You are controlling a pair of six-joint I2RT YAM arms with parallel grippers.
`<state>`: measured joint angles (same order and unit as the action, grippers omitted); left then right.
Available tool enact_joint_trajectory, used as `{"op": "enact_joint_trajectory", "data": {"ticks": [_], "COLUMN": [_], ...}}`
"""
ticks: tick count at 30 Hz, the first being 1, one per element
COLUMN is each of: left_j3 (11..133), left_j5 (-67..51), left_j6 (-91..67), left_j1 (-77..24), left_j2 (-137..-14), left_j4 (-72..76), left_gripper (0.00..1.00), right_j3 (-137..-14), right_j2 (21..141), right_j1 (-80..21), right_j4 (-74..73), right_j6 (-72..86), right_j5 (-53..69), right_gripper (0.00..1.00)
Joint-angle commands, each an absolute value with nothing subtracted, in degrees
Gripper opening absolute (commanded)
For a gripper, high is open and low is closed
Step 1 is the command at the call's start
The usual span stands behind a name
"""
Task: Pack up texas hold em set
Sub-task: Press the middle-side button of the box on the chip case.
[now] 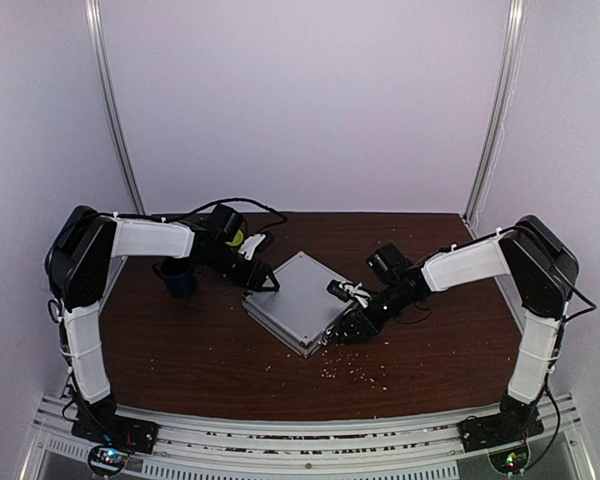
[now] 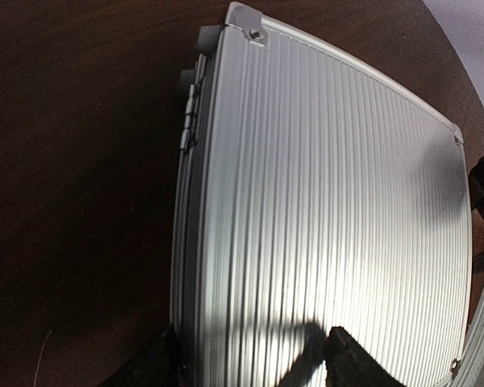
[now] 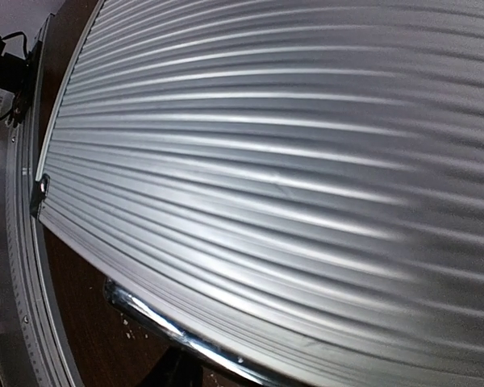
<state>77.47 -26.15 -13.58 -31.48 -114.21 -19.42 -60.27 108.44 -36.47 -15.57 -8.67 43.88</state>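
- The briefcase [image 1: 298,300] lies shut and flat mid-bench [image 1: 180,350], its ribbed silver lid up, set cornerwise to the arms.
- The left pincer [image 2: 250,367] is spread over its far-left edge. The right pincer [image 1: 348,325] sits at the near-right edge; I cannot tell its jaws.
- Risk: an uneven push could skid or spin the case, or leave a latch unfastened.

Pale lilac-white walls [image 1: 300,100] close in the back and both sides, softly and evenly lit. A slim metal post [image 1: 116,110] runs up each back corner. A dark brown wooden table [image 1: 180,340] fills the space between them, its top showing a dull sheen, with pale crumbs [image 1: 358,375] scattered near the front. A ribbed aluminium rail [image 1: 310,445] lines its near edge
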Motion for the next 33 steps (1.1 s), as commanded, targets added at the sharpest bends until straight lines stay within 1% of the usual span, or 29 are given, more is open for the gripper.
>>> {"op": "enact_joint_trajectory", "data": {"ticks": [1, 6, 13, 19, 26, 33], "left_j3": [77.24, 77.25, 77.08, 77.16, 77.20, 77.34], "left_j5": [-27.16, -27.15, -27.05, -27.16, -27.16, -26.97], "left_j6": [-13.12, -13.11, -13.10, -13.10, -13.12, -13.05], "left_j1": [-32.26, -32.28, -32.31, -32.48, -32.55, -32.63], "left_j2": [-116.10, -116.10, -116.10, -116.08, -116.20, -116.53], "left_j4": [-20.38, -20.31, -20.39, -20.37, -20.45, -20.66], "left_gripper": [0.62, 0.62, 0.62, 0.62, 0.62, 0.62], "right_j3": [-59.40, -59.97, -61.43, -60.70, -58.22, -57.18], "right_j2": [108.33, 105.24, 106.05, 106.23, 104.56, 102.73], "right_j1": [-37.29, -36.99, -35.89, -35.52, -35.12, -34.11], "right_j4": [-16.29, -15.79, -11.06, -9.05, -5.15, -0.99], "right_j6": [-10.50, -9.23, -4.93, -3.62, -1.94, -1.12], "right_j5": [50.86, 54.95, 57.60, 56.59, 52.63, 55.12], "right_gripper": [0.40, 0.40, 0.38, 0.39, 0.40, 0.40]}}
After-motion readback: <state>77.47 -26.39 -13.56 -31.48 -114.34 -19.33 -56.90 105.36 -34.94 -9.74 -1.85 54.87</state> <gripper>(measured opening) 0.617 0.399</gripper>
